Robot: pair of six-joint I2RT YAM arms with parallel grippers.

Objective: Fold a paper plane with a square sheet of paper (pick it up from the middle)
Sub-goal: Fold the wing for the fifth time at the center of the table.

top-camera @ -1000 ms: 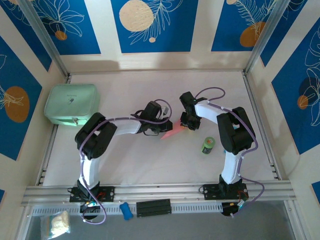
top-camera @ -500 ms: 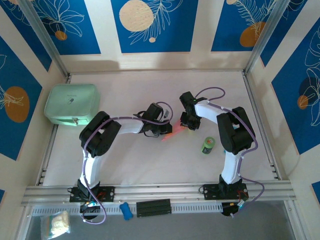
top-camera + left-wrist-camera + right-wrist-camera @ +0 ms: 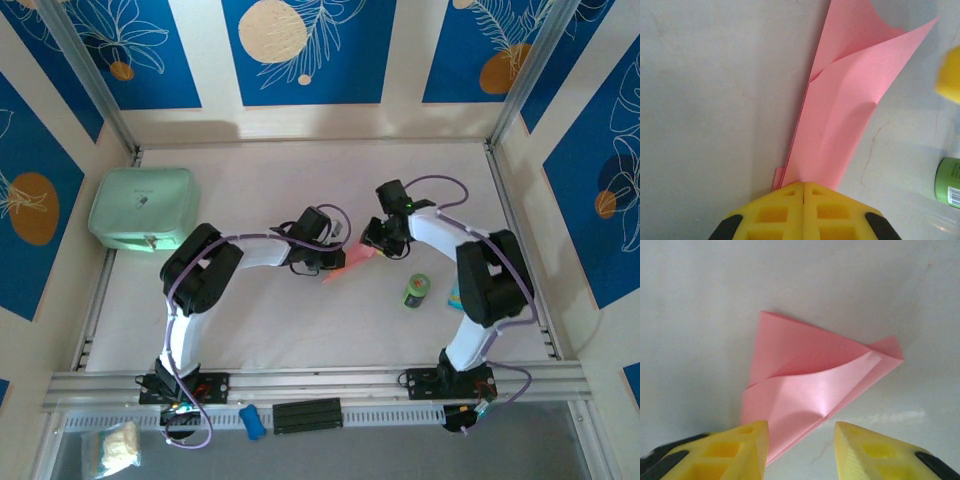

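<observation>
The pink sheet of paper stands folded into a narrow pointed paper plane (image 3: 347, 264) at the middle of the table. My left gripper (image 3: 334, 262) is shut on its narrow end; in the left wrist view the folded layers (image 3: 845, 115) fan out and away from my closed left gripper (image 3: 803, 184). My right gripper (image 3: 376, 246) is at the plane's wide end, open. In the right wrist view my right gripper (image 3: 800, 424) has its yellow fingers apart over the near edge of the paper plane (image 3: 810, 375), whose top flap bulges up loosely.
A small green can (image 3: 416, 291) stands just right of the paper and is also in the left wrist view, the can (image 3: 951, 182) at the right edge. A mint-green case (image 3: 143, 208) sits at the far left. Blue-patterned walls close in the table.
My right gripper has opened off the paper and risen a little, its elbow swinging outward. My left gripper stays shut on the plane in about the same place.
</observation>
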